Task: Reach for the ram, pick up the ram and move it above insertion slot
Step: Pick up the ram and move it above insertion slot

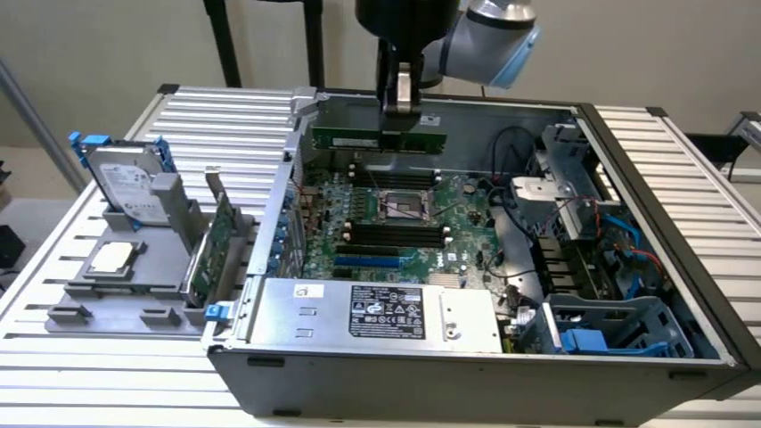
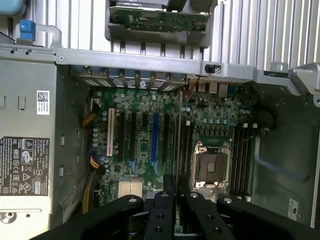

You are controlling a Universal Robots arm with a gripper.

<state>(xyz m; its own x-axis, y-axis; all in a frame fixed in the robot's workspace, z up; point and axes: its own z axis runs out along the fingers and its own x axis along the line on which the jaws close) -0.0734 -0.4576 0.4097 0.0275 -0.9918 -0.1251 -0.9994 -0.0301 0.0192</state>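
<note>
A: Holding the stick, yes. My gripper (image 1: 401, 100) has its jaws closed on the top edge of the ram (image 1: 378, 140), which hangs level in the air over the open computer case (image 1: 666, 178), near the case's middle.

B: Where exactly over the board?

A: Above the motherboard (image 1: 393, 209), on the near side of the processor socket (image 1: 402, 206). From the wrist camera I see the ram edge-on, a thin dark line (image 2: 179, 135) running out from between the black fingers (image 2: 162, 210), just beside the socket and the dark memory slots (image 2: 240, 160). Can't tell if it's lined up with one.

B: How does it handle?

A: Light, I'd judge. Thin and stiff, but fragile: chips on the faces, contacts along the lower edge. Best taken by the long top edge near the middle, pinching the flat faces, which is how I seem to have it. It could twist or slip if gripped off-centre.

B: Anything else nearby?

A: Power supply (image 1: 374, 312) at the case's near edge. On the bench (image 1: 71, 357), by its edge at the exterior view's left, a grey holder with a hard drive (image 1: 131, 183) and a bigger green card (image 1: 212, 254). Untouched.
</note>
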